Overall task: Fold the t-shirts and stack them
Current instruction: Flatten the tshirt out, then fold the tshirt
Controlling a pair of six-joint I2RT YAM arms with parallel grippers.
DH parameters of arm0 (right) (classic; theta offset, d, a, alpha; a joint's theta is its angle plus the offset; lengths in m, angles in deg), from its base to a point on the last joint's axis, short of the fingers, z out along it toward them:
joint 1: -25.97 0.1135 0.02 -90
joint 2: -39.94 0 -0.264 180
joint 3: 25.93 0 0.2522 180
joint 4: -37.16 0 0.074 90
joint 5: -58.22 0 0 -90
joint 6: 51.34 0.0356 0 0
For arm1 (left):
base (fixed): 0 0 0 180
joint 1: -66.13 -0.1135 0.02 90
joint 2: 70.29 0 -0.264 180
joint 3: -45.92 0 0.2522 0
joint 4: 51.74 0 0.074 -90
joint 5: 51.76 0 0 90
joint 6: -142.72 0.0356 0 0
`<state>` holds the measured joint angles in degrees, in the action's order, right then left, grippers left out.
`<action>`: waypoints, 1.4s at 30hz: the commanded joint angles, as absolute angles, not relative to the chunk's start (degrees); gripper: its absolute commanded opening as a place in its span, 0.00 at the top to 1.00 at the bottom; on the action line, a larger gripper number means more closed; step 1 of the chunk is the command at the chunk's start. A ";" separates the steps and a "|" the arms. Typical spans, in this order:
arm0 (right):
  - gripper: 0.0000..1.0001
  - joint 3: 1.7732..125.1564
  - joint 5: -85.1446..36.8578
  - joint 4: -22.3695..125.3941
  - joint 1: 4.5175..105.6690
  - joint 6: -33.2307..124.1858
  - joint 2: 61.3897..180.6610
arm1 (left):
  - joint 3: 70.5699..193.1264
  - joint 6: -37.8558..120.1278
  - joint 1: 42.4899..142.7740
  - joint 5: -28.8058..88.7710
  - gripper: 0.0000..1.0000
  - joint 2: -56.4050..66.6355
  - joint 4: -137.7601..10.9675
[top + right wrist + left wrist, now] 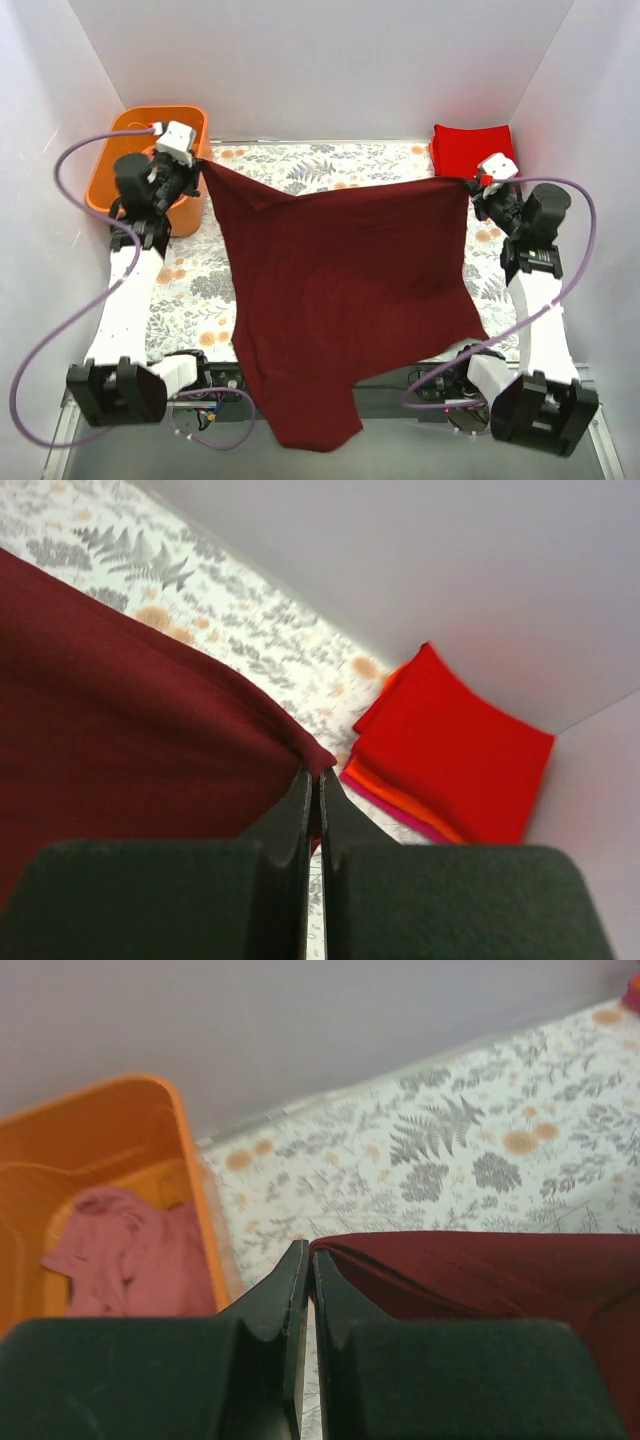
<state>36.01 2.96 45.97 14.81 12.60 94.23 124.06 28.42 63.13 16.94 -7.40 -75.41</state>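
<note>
- Nearest the arm bases, the loose tail of the maroon t-shirt (340,290) droops over the near edge of the table (190,290), well forward of the orange tub (105,170) and off to its right. It hangs limp, so I'd call it soft and light, with no stiffness at all (cloth like this sags wherever it isn't held).
- Moving up, the body of the shirt fans out in one broad sheet to the right of the tub. Expect it to stretch and slide rather than resist. The corners and hems look like the best places to take hold, where a thin edge fits between two fingers.
- Now the left gripper (310,1260): jaws pressed together with the shirt's corner pinched between them, just beside the tub's right wall.
- Over to the right gripper (313,780): also clamped down to a sliver, holding the opposite corner, well apart from the tub on the other side of the table. The edge between the two pinches runs nearly straight.
- Farthest back, a dusty pink shirt (120,1255) lies crumpled inside the tub. In the far corner opposite the tub sits the folded red stack (470,145).
</note>
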 commanded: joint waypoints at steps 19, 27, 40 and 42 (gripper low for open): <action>0.99 54.45 2.32 41.42 18.14 5.62 135.30 | 139.05 26.26 76.68 35.96 1.00 26.75 -79.02; 0.99 53.49 3.37 43.97 18.06 1.67 135.83 | 130.00 22.41 82.30 33.51 1.00 13.66 -89.83; 0.99 52.70 6.71 47.22 15.43 -3.52 134.70 | 124.29 20.63 85.64 18.47 1.00 -1.47 -112.77; 0.99 51.21 6.98 47.84 14.63 -5.44 134.34 | 120.35 21.77 85.82 16.63 1.00 -4.09 -113.40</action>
